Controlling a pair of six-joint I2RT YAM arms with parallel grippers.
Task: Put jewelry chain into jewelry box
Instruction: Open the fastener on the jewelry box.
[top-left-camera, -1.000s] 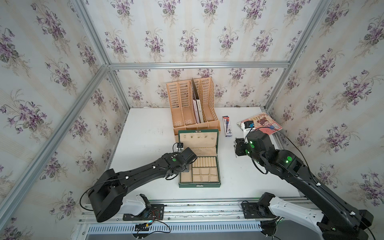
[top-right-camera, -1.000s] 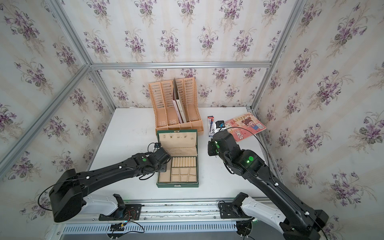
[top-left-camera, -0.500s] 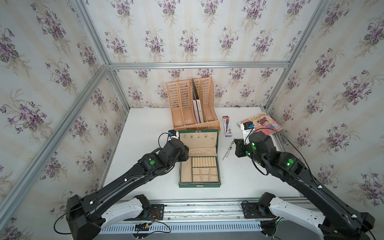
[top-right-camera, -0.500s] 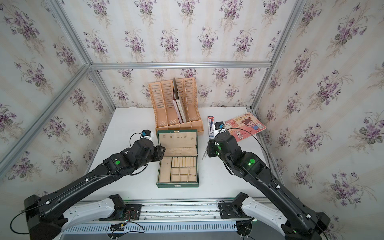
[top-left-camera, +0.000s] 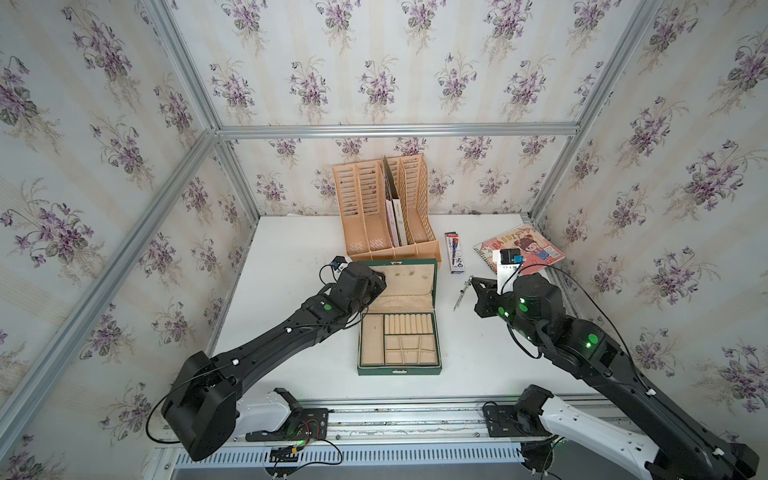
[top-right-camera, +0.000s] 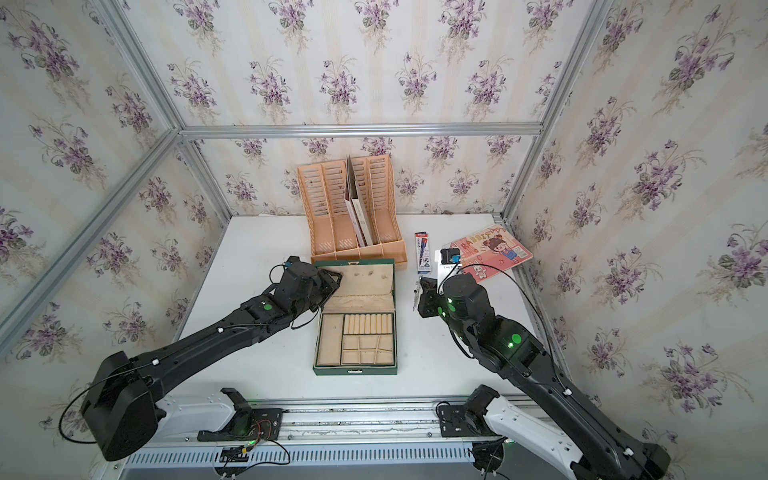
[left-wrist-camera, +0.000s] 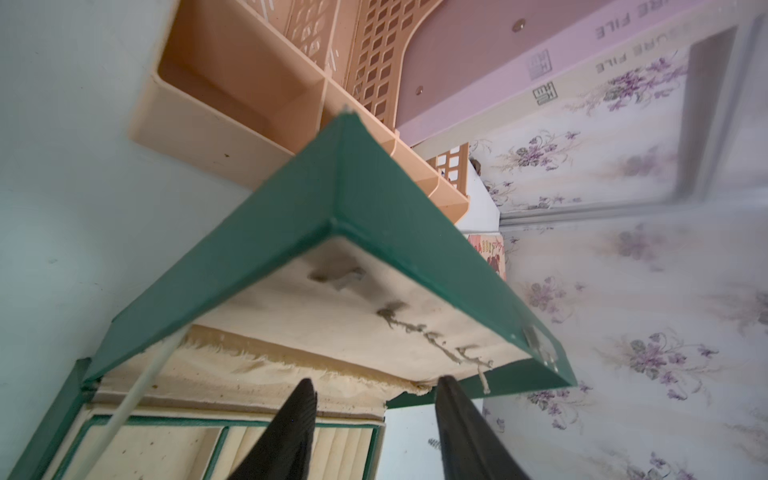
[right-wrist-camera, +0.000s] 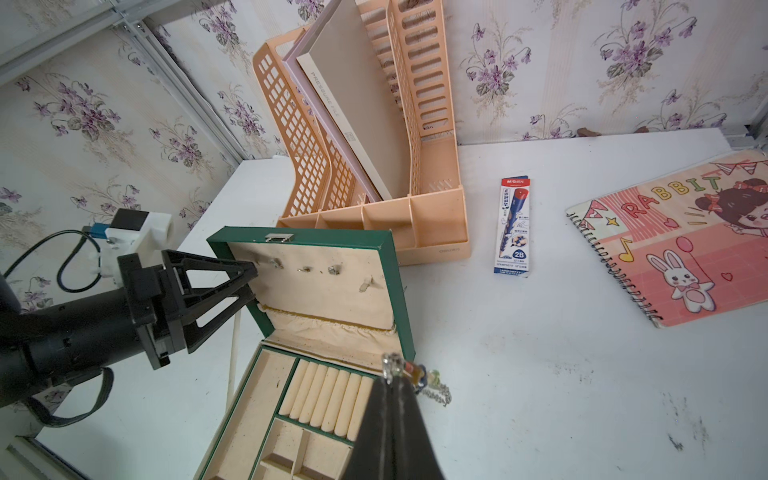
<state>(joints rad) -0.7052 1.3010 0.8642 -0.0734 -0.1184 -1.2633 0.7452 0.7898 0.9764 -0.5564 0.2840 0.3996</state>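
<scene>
The dark green jewelry box (top-left-camera: 399, 370) (top-right-camera: 355, 370) lies open mid-table, its beige-lined lid (right-wrist-camera: 399, 299) upright. My right gripper (right-wrist-camera: 395, 374) is shut on the jewelry chain (right-wrist-camera: 436, 392). The clasp end sticks out past the fingertips and the rest dangles. In both top views the chain (top-left-camera: 462, 293) (top-right-camera: 415, 296) hangs above the table just right of the box. My left gripper (top-left-camera: 380, 282) (right-wrist-camera: 251, 280) is at the lid's left edge. Its fingers (left-wrist-camera: 305, 399) stand apart in the left wrist view, with the lid (left-wrist-camera: 291, 232) just beyond them and nothing between.
An orange-tan slotted file holder (top-left-camera: 386, 212) with folders stands right behind the box. A blue pencil box (top-left-camera: 455, 253) and a pink spiral notebook (top-left-camera: 523, 249) lie at the back right. A thin white strap (right-wrist-camera: 235, 353) runs beside the box's left side.
My left gripper has pulled back from over the box's tray to the lid's left edge, and its jaws have narrowed. My right gripper still holds up the chain, which dangles beside the box.
</scene>
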